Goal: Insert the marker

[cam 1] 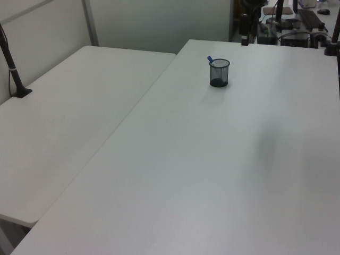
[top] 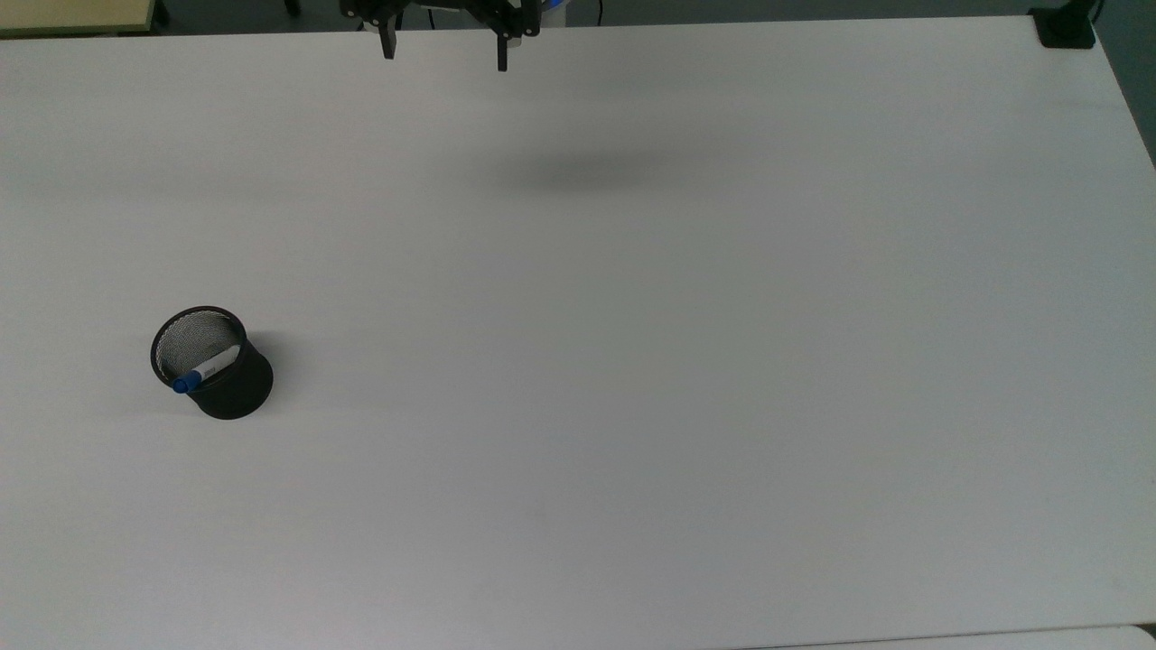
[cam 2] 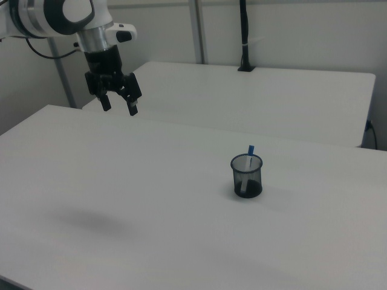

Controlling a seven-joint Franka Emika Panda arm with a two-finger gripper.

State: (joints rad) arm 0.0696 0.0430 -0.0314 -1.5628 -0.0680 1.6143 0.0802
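The marker [top: 207,369] stands inside the black mesh cup [top: 217,365], its white barrel leaning against the rim, long axis tilted, blue cap up and poking just over the edge at the top view's lower left. The cup is round, fine wire mesh, upright on the smooth white desk [top: 632,361]. My tool [cam 2: 119,104] hangs well apart from it, fingers spread, holding nothing.

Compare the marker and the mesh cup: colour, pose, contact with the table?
Colour: the marker has a white barrel and a blue end; the mesh cup is black all over.
Pose: the marker leans tilted against the rim with its blue end sticking out above it; the mesh cup stands upright.
Contact: the mesh cup rests on the table; the marker sits inside the cup.
Shared: the open gripper touches neither.
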